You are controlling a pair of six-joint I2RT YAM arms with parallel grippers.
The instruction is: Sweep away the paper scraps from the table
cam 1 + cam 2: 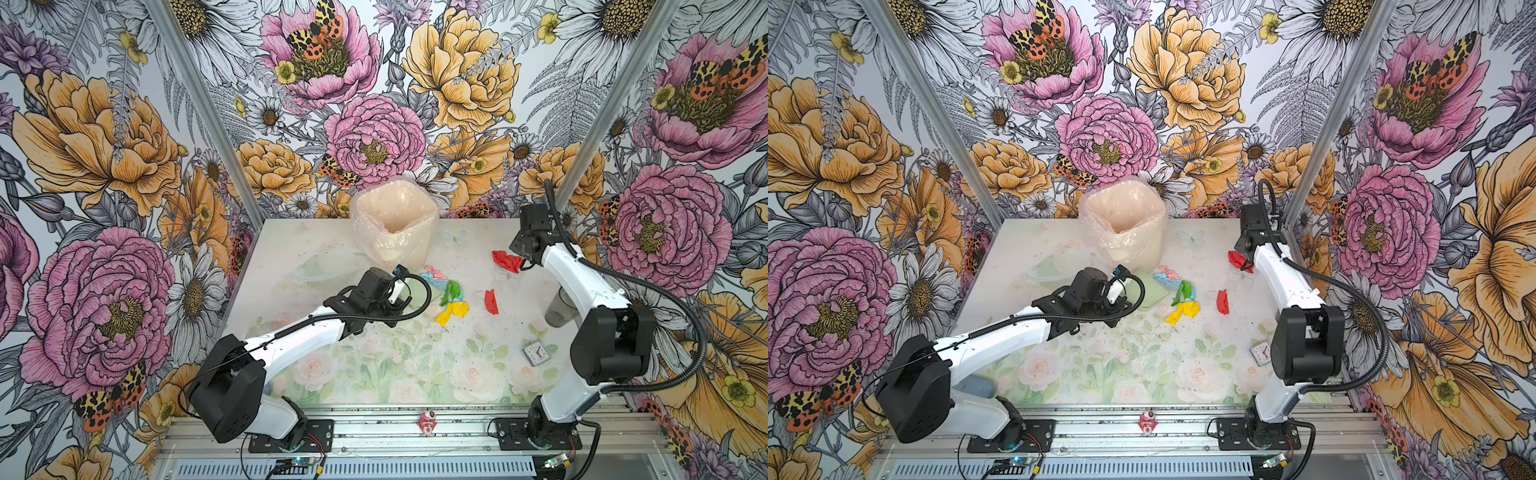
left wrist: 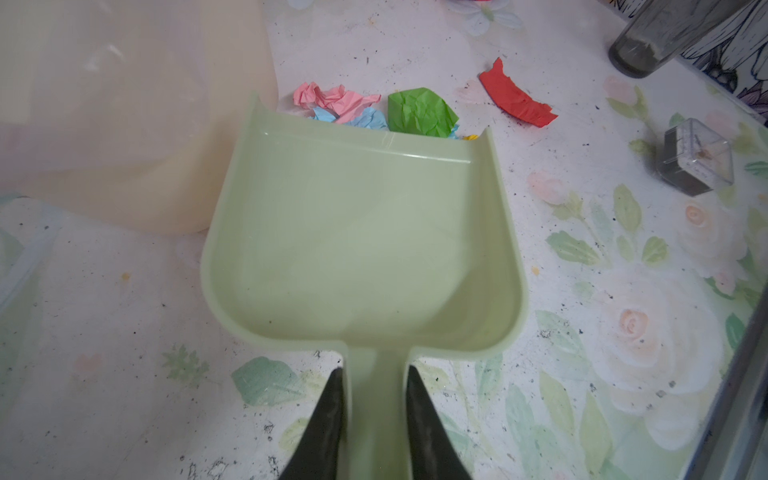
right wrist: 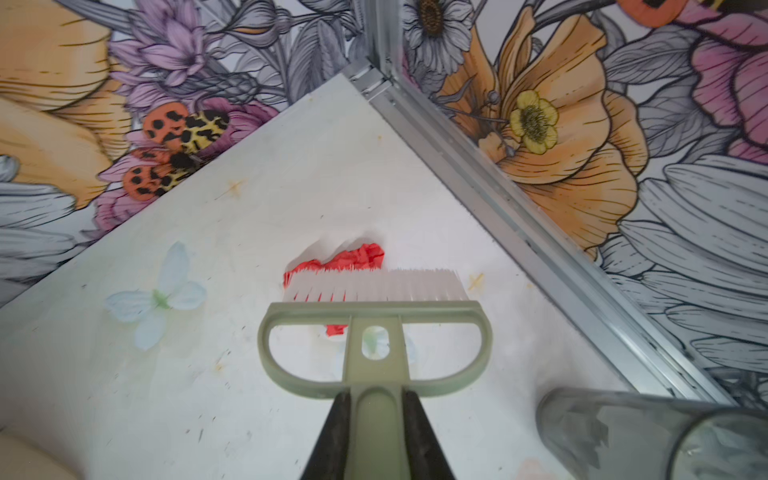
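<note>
Two dark fingers [image 2: 330, 415] of the left gripper [image 2: 374, 370] are clenched on the narrow handle of a pale green dustpan [image 2: 361, 232], one finger flat against each side of it. The pan's open lip is angled down at the rose-printed table [image 1: 374, 365]. The lip meets a cluster of paper scraps [image 1: 446, 293] near the middle of the table. A pink scrap [image 2: 332, 97], a light blue scrap [image 2: 368, 120] and a green scrap [image 2: 419, 110] lie right at the lip, and a sliver of a yellow scrap [image 2: 469, 137] shows past one corner. A red strip [image 2: 515, 99] lies apart from the cluster, toward the right arm's side. The right gripper [image 3: 376, 395] is likewise clamped shut, its fingers [image 3: 417, 432] pinching the stem of a matching green brush [image 3: 374, 309]. The brush's white bristles [image 3: 374, 284] are above a crumpled red scrap [image 3: 357, 257] near the table's far right corner, close to the metal frame rail. A plastic-lined bin [image 1: 392, 224] stands at the table's far edge, just beyond the dustpan. A dark tumbler [image 1: 559, 309] and a small clock [image 1: 538, 351] sit on the table's right side near the right arm. Dark crumbs speckle the surface around them.
</note>
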